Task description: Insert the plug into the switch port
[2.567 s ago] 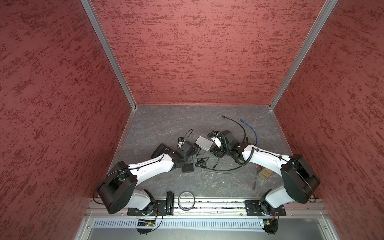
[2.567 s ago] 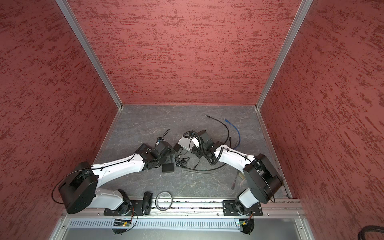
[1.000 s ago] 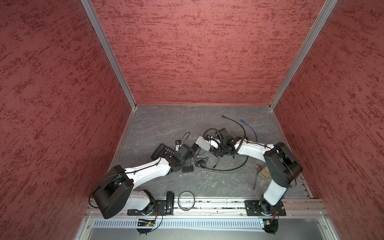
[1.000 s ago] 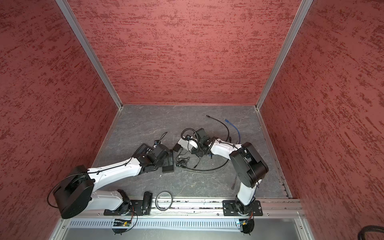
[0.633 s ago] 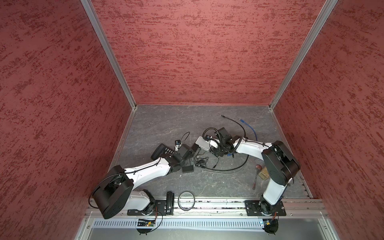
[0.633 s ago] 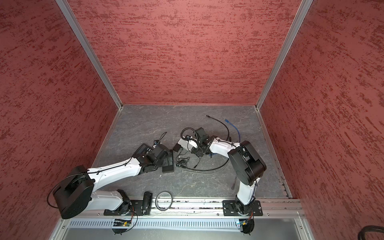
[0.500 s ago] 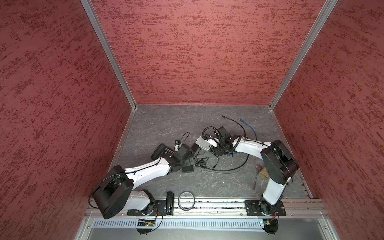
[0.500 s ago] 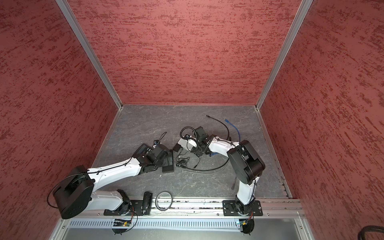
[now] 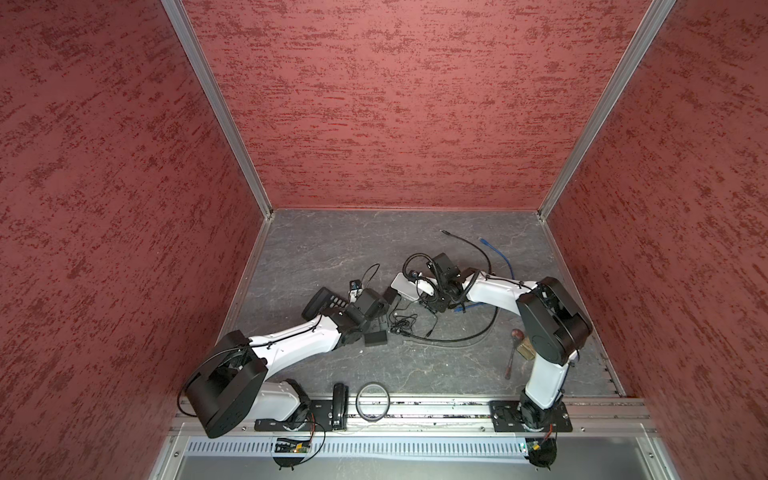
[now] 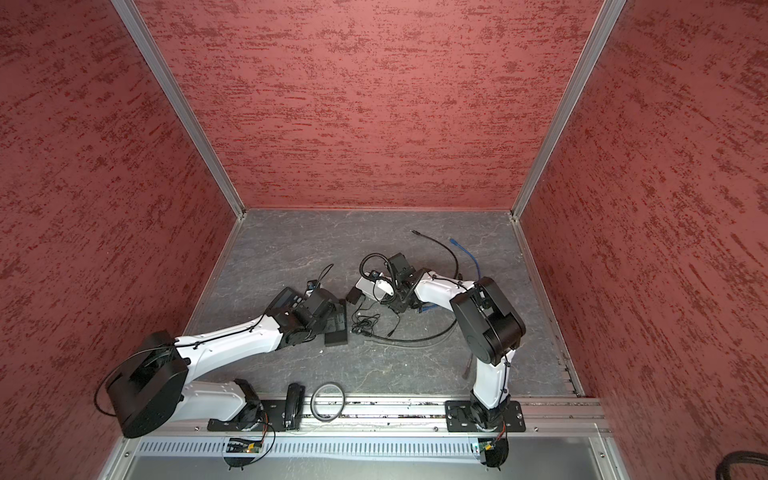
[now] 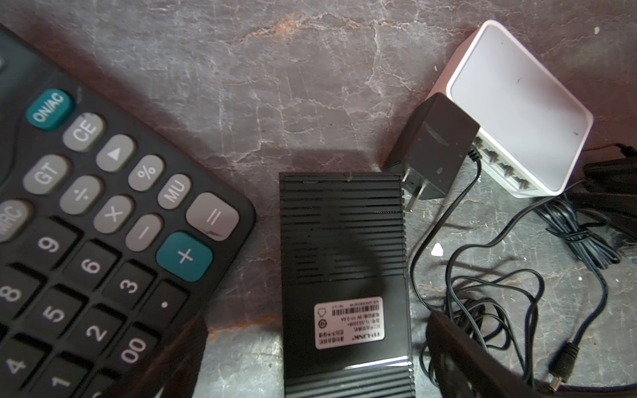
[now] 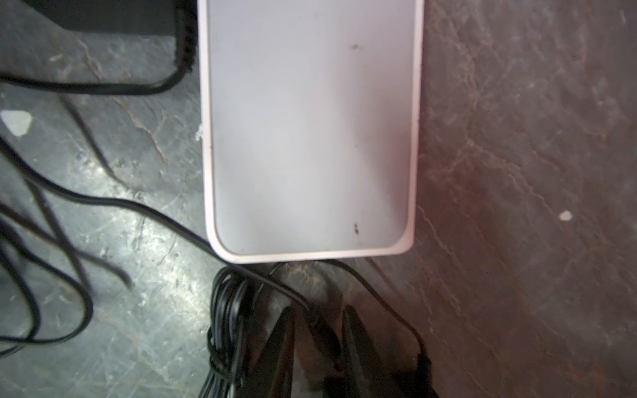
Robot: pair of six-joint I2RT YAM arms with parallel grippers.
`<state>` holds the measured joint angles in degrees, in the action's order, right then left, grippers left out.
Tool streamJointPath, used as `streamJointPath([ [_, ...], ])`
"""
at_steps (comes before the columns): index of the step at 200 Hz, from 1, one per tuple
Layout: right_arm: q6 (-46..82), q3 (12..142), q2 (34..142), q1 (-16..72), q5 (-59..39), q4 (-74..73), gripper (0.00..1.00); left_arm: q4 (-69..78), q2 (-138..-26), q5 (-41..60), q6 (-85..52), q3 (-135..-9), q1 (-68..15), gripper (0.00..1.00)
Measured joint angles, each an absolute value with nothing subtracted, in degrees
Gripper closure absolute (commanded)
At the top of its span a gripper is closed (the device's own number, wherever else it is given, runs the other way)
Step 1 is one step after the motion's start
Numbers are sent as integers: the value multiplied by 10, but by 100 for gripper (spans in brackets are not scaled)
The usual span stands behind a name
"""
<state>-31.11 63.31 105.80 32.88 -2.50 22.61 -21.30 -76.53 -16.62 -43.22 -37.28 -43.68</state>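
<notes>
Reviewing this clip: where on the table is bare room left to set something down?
Bare: the back strip between rear wall and calculator; the front strip between the thick cable loop and ring. Crowded: the centre, around white switch, black switch and cords.

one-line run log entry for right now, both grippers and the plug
left gripper: open over black TP-Link switch | right gripper: part open around barrel plug | barrel plug: just short of white switch, not inserted

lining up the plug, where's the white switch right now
The white switch lies mid-floor in both top views, right of the black adapter touching it, directly ahead of the right gripper part open around the plug.
</notes>
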Motion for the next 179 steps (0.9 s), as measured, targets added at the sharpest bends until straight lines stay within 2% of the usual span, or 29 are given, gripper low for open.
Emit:
streamJointPath([
  [82, -315, 642, 1063, 328, -36, 235, 78, -209, -766, -166, -432, -373, -437, 0],
  [179, -315, 673, 1084, 328, -39, 255, 77, -201, -767, -166, -432, -373, -436, 0],
])
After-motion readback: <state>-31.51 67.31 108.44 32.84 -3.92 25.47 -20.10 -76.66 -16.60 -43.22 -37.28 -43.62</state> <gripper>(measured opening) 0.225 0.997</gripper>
